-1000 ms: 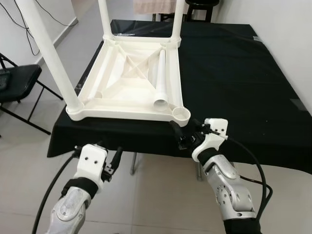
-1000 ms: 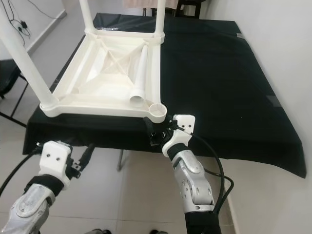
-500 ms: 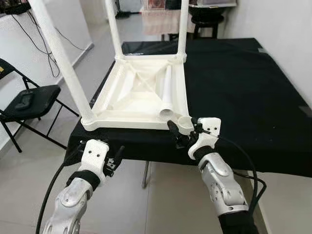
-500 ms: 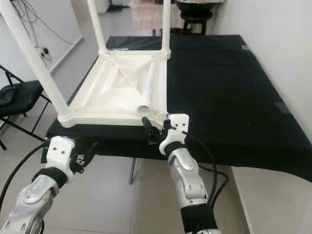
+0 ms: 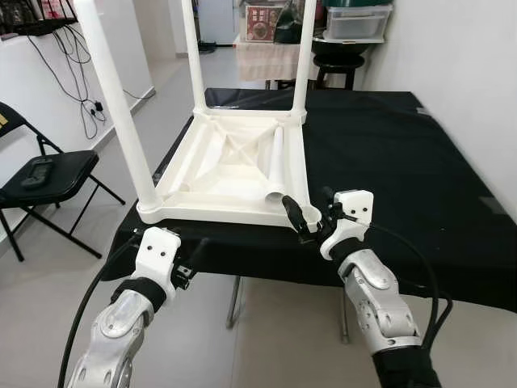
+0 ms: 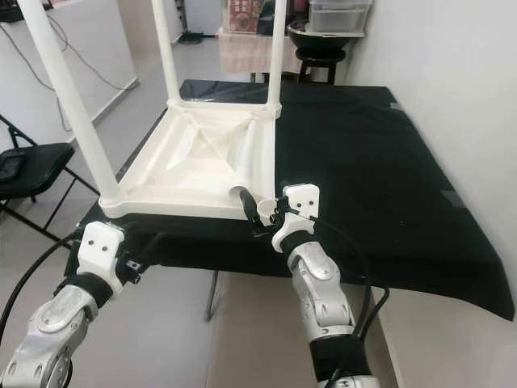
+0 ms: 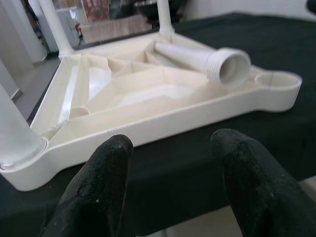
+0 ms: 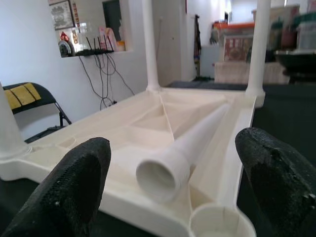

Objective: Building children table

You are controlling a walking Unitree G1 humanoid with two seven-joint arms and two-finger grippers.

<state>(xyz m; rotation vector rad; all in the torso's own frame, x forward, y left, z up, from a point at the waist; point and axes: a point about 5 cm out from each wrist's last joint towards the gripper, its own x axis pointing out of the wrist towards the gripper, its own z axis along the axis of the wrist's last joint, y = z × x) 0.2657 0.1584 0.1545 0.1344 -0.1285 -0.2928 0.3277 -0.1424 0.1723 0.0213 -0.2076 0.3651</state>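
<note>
Both the right gripper (image 5: 300,220) and left gripper (image 5: 187,264) gaped wide, empty, before the upturned table (image 5: 212,174) cradling a loose leg (image 5: 277,162).

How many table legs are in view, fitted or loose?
4. Three stand fitted in the upturned tabletop: near-left leg, far-left leg, far-right leg. One loose leg lies inside it.
</note>
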